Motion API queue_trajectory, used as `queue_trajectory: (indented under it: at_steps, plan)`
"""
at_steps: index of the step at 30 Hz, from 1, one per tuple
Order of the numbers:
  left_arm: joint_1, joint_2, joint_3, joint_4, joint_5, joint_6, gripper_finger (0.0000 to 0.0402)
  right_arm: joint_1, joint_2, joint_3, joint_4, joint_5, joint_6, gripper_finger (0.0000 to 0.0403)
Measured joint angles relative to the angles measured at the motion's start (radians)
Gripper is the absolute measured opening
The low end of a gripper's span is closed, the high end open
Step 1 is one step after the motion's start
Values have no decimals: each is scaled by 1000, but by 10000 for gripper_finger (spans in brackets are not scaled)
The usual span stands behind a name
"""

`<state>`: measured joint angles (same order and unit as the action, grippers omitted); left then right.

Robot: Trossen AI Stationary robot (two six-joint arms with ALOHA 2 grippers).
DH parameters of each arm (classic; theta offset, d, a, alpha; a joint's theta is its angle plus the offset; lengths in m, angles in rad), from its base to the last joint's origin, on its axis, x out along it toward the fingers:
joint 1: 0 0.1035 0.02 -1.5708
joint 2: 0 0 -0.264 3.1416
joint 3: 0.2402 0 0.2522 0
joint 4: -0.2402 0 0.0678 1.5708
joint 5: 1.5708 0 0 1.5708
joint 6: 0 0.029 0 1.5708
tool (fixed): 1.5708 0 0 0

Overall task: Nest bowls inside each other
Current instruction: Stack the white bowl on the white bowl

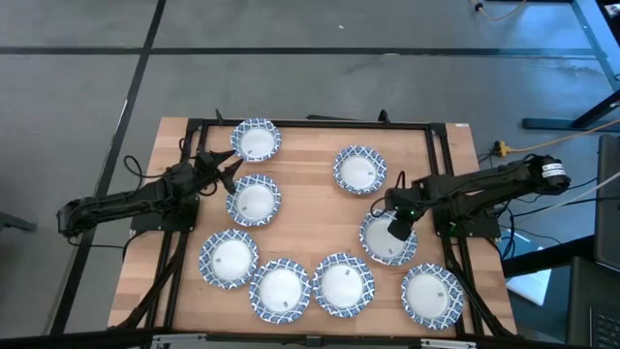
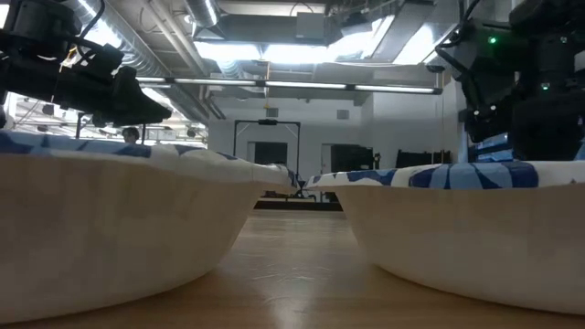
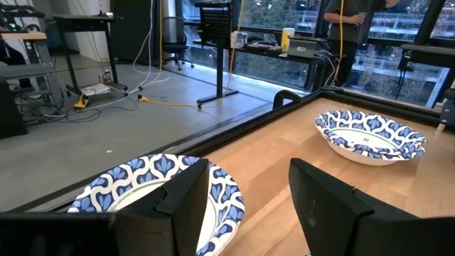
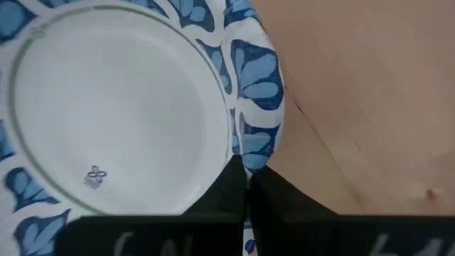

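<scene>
Several white bowls with blue-patterned rims lie singly on the wooden table, each on its base. My right gripper points down over the bowl at the right middle and is shut on its rim. My left gripper hovers level and open between the far-left bowl and the bowl just nearer, touching neither. In the left wrist view its fingers frame bare table, with the far-left bowl beside one of them. My right gripper pinches the bowl's patterned rim between its two fingers, one on the white inner side and one on the outer side. The fingers come from above, pointing down. The bowl lies level with its mouth up; I cannot tell whether it has left the table.
A row of bowls lines the near edge, and another sits at the far right. Two near bowls fill the low view. A black frame runs round the table. A person stands beyond the table.
</scene>
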<state>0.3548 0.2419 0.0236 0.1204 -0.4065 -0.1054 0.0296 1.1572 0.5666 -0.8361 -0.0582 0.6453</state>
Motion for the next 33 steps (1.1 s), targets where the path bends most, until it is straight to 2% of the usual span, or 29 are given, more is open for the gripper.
queue_trajectory:
  at_steps: [5,11,18,21,26,33]
  plan:
    - [0,0,0,0,0,0,190,0,0,88,-57,4,-29,11]
    - [0,0,0,0,0,0,190,-17,0,248,-167,93,-78,6]
    - [0,0,0,0,0,0,190,-156,2,398,-173,246,-219,6]
    - [0,0,0,0,0,0,190,-252,2,426,-164,241,-299,4]
    - [0,0,0,-1,0,-46,190,-423,2,432,-99,157,-408,8]
    - [0,0,0,-8,0,-49,190,-600,14,432,-18,78,-482,6]
